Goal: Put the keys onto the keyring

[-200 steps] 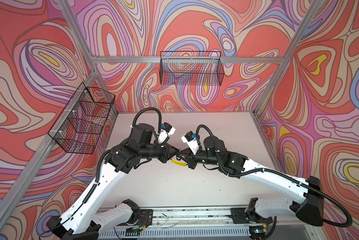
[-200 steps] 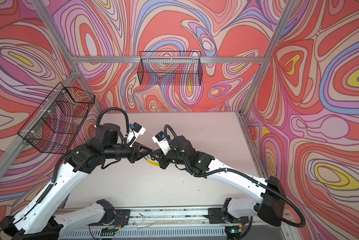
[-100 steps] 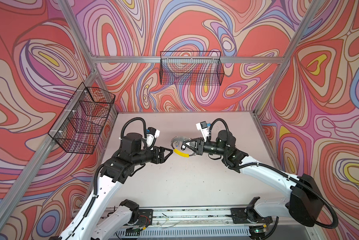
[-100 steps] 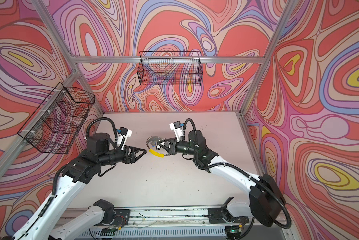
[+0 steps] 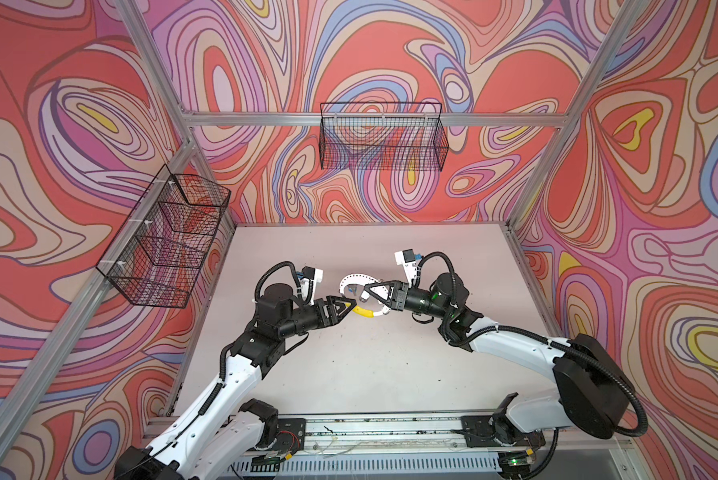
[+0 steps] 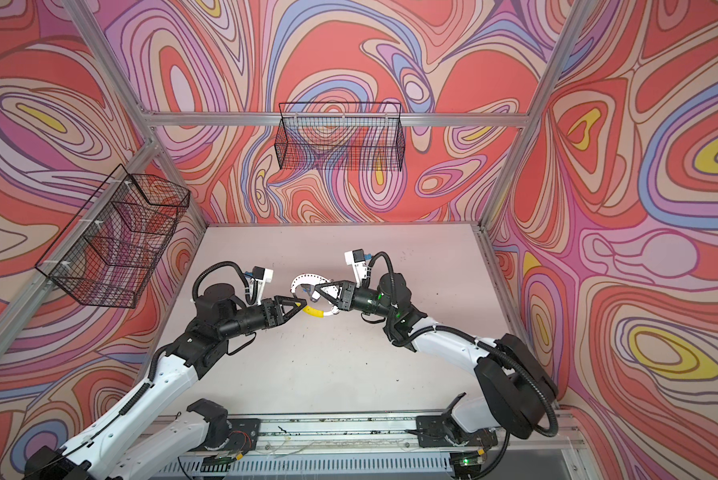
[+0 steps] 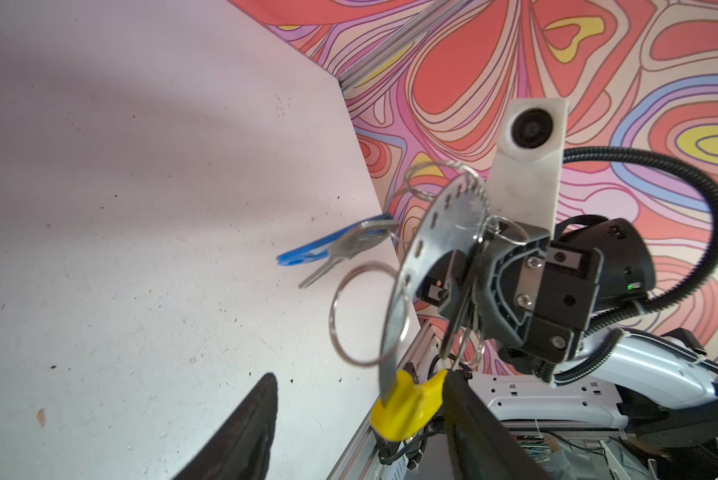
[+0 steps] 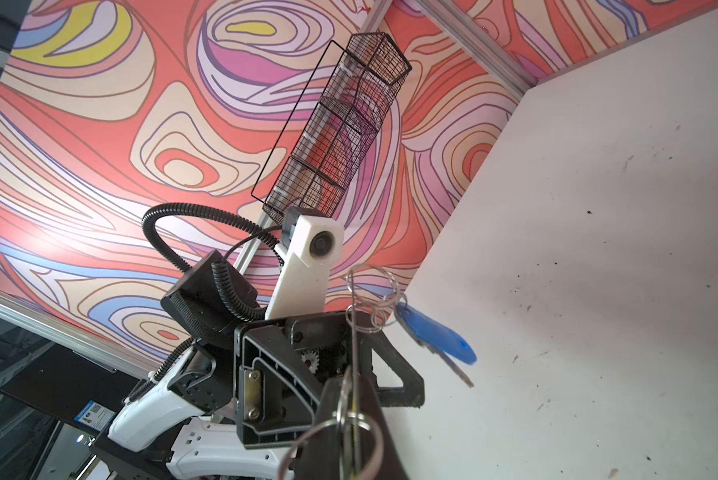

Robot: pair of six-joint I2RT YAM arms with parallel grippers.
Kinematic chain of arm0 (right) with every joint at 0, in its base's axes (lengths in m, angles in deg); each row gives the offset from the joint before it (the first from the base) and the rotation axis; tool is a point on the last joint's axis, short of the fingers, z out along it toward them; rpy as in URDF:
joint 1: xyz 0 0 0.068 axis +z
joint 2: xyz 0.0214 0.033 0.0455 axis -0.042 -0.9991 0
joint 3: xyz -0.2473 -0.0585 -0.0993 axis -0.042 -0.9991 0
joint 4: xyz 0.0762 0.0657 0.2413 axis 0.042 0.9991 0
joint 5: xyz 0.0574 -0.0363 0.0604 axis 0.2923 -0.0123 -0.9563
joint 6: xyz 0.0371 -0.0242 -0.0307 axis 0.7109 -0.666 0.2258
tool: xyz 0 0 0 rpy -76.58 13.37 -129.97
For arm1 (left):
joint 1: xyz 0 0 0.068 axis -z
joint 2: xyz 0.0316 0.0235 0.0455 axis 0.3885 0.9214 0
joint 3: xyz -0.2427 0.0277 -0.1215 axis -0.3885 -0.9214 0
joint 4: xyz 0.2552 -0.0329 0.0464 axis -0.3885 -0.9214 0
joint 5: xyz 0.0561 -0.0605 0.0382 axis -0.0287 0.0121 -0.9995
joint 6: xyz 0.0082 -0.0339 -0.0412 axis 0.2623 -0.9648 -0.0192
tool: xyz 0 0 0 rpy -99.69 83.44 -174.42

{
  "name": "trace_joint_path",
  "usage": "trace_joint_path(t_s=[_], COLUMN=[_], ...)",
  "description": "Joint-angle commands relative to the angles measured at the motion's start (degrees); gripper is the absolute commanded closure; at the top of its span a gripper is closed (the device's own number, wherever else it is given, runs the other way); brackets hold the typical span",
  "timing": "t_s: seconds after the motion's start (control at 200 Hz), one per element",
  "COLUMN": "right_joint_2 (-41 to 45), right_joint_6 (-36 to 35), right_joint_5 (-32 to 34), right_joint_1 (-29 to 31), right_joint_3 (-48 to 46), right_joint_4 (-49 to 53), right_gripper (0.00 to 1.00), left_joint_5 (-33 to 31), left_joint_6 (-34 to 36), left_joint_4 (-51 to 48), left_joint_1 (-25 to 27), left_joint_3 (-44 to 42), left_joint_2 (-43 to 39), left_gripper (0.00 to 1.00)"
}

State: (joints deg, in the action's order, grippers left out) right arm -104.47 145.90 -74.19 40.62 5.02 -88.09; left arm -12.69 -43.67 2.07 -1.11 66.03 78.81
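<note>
My right gripper (image 5: pixel 367 291) (image 6: pixel 319 291) (image 8: pixel 351 411) is shut on the keyring (image 5: pixel 355 279) (image 6: pixel 305 277) (image 7: pixel 440 232) and holds it on edge above the table. The blue-tagged key (image 7: pixel 332 247) (image 8: pixel 432 332) (image 5: pixel 352 287) hangs from a thin wire loop at the ring's rim. A large split ring (image 7: pixel 367 313) dangles from the keyring too. My left gripper (image 5: pixel 351 306) (image 6: pixel 303 306) (image 7: pixel 361 376) is open at the ring's yellow sleeve (image 7: pixel 407 405) (image 5: pixel 364 312). One of its fingers (image 7: pixel 465 399) touches the sleeve's end, and nothing is clamped between them.
The pale table (image 5: pixel 369 374) is bare around the arms. A black wire basket (image 5: pixel 382 141) hangs on the back wall and another (image 5: pixel 166 237) on the left wall. An aluminium rail (image 5: pixel 390 432) runs along the front edge.
The two grippers, huddled together a second ago, have drawn apart. The left gripper opened and let go. The right arm swung back with the keyring, and the left fingers now stand at the yellow sleeve.
</note>
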Motion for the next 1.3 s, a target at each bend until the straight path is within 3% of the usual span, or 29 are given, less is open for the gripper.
trace_joint_path(t_s=[0.0, 0.09, 0.235, 0.335, 0.411, 0.481, 0.561, 0.621, 0.711, 0.801, 0.891, 0.996, 1.142, 1.297], right_joint_2=[-2.49, -5.13, -7.87, -9.35, -10.55, -11.32, -11.20, -10.74, -9.81, -8.19, -5.53, 0.48, 10.85, 16.67], right_joint_6=[7.32, 11.11, 15.33, 15.89, 16.42, 16.43, 16.60, 16.82, 16.72, 15.43, 12.66, 4.28, -12.06, -21.48], right_joint_5=[1.66, 2.38, 5.41, 6.06, 6.49, 6.72, 6.76, 6.28, 4.48, 2.89, 1.79, 2.54, 10.23, 16.07], right_joint_1=[-0.16, -0.16, -0.20, -0.16, -0.34, -1.44, -4.28, -7.45, -12.16, -15.71, -17.92, -18.44, -18.44, -18.62], right_joint_3=[-2.09, -3.54, -7.14, -7.57, -8.06, -9.38, -12.52, -15.07, -17.53, -18.92, -18.84, -15.81, -8.51, -3.06], right_joint_4=[-14.69, -22.57, -32.77, -33.77, -33.07, -31.52, -32.18, -32.61, -30.75, -27.70, -22.20, -5.70, 22.97, 38.55], right_gripper=[1.00, 1.00, 1.00, 1.00, 1.00, 1.00, 0.69, 0.54, 0.45, 0.44, 0.44, 0.44, 0.45, 0.48], left_joint_5=[1.10, 1.21, 0.95, -0.41, -1.24, -1.82, -2.61, -3.90, -7.12, -10.60, -13.83, -17.24, -23.95, -27.86], left_joint_6=[-4.16, -4.87, -6.57, -6.31, -4.60, 0.68, 9.26, 15.60, 23.46, 29.88, 34.20, 38.17, 43.20, 45.65], left_joint_4=[9.08, 10.36, 10.87, 8.76, 5.38, -5.19, -21.29, -33.20, -47.18, -57.49, -64.34, -69.60, -77.29, -81.23], left_joint_1=[0.35, 1.06, 1.35, 1.32, 1.31, 1.15, 1.12, 1.18, 1.13, 1.17, 1.43, 2.61, 8.28, 14.71], left_joint_3=[0.22, 1.00, 1.68, 2.38, 4.06, 9.66, 17.75, 24.17, 31.63, 38.16, 43.25, 47.89, 54.23, 60.56], left_joint_2=[1.52, 3.78, 5.80, 5.56, 5.44, 6.64, 9.91, 13.31, 18.17, 22.99, 27.96, 33.29, 43.03, 51.08], left_gripper=[0.39, 0.50, 0.90, 1.00, 1.00, 1.00, 1.00, 1.00, 1.00, 1.00, 1.00, 1.00, 1.00, 1.00])
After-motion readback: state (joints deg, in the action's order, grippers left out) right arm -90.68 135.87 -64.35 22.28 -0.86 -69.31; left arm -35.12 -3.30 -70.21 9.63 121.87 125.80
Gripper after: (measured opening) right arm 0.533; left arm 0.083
